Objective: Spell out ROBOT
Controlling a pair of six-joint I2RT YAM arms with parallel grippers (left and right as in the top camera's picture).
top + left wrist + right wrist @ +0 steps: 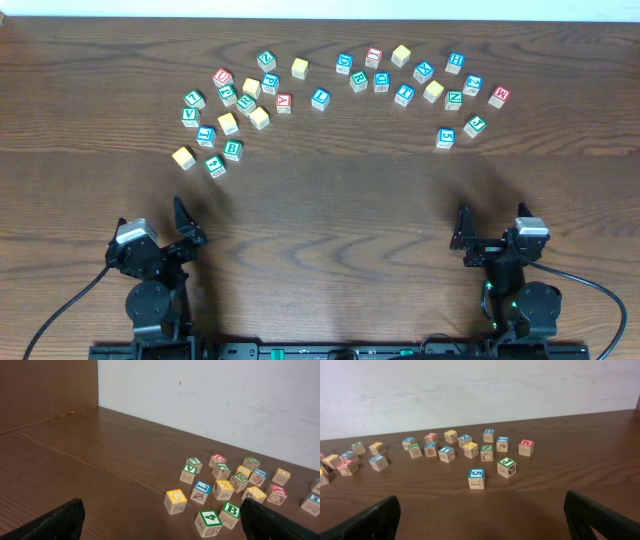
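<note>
The lettered wooden cubes lie scattered in an arc across the far half of the table point(330, 200). The green B cube point(232, 150) sits at the near left of the arc, and it lies just ahead of my left gripper's right finger point(275, 522) as the green B cube point(230, 514). A green cube that reads like R point(358, 82) and a blue one that looks like T point(403, 94) lie mid-arc. Yellow-topped cubes point(300, 68) point(401, 55) lie among them. My left gripper point(188, 225) point(162, 527) and right gripper point(463, 232) point(482, 522) stand open and empty near the front edge.
Other cubes lie close by: a green 4 point(208, 523) and a yellow G point(175, 501) beside the B, a blue 5 point(476, 478) and a green J point(506, 467) nearest the right gripper. A white wall point(480, 390) backs the table.
</note>
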